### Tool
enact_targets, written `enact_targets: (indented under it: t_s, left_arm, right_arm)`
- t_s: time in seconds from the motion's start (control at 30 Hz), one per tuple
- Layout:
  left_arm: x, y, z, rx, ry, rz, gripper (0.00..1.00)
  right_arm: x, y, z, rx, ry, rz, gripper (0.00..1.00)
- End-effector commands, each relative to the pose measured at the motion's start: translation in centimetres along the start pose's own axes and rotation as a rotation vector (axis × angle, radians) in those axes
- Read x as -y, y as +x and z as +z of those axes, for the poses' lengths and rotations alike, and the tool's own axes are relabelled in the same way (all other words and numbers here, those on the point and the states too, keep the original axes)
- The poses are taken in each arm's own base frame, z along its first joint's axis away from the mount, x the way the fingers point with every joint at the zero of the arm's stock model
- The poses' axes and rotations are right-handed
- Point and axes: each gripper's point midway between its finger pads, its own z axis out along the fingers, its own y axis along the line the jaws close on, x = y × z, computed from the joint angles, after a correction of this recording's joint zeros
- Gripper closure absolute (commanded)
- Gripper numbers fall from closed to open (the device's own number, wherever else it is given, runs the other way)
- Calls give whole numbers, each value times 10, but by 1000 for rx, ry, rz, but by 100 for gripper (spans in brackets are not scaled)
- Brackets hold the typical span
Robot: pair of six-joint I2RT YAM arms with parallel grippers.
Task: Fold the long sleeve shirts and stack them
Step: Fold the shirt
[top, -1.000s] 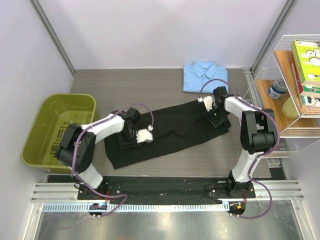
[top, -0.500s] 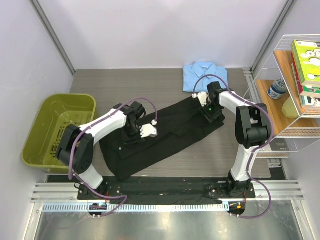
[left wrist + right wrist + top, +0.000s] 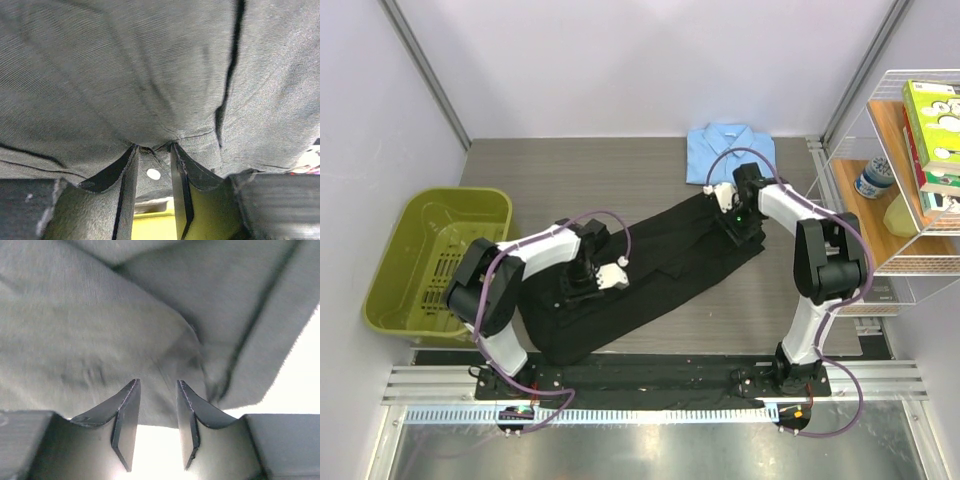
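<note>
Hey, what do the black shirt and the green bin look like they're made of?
Black shirt: soft matte cloth, possibly cotton; fine weave lines, creases and a stitched seam show up close. Green bin: rigid moulded plastic, probably, slightly glossy, with slotted openings and a rounded rim.

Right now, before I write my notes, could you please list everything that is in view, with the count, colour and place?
black shirt: one, black, spread slantwise across the middle of the table
light blue shirt: one, light blue, folded, at the far edge
green bin: one, olive green, left of the table
table: one, grey-brown wood grain
wire shelf: one, white, at the right
green box: one, green, on the shelf
bottle: one, blue and white, on the shelf
left arm: one, white and black
right arm: one, white and black
left gripper: one, dark, part open on the black shirt
right gripper: one, dark, part open at the black shirt's far end
</note>
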Motion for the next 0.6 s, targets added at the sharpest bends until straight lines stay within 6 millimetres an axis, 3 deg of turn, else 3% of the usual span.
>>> enact_targets:
  t_s: [0.0,0.27,0.47,0.53,0.57]
  left_arm:
    - [12,18,8,-6,107,-125,69]
    - [-8,47,-6,72,160,-281,68]
    - [-11,46,-17,129,144,-309,66]
    - [-10,47,-18,130,145,-320,66]
    - [-9,47,-18,134,146,-323,66]
  right_arm:
    - [-17,-22,29,-2,-23,-22,60]
    - [-45,-68,92,-19,-37,-173,61]
    - [-61,-149,118,92,-12,-262,61]
    - [-65,-166,128,98,2,-270,61]
    - [-61,-202,115,170,32,-296,60]
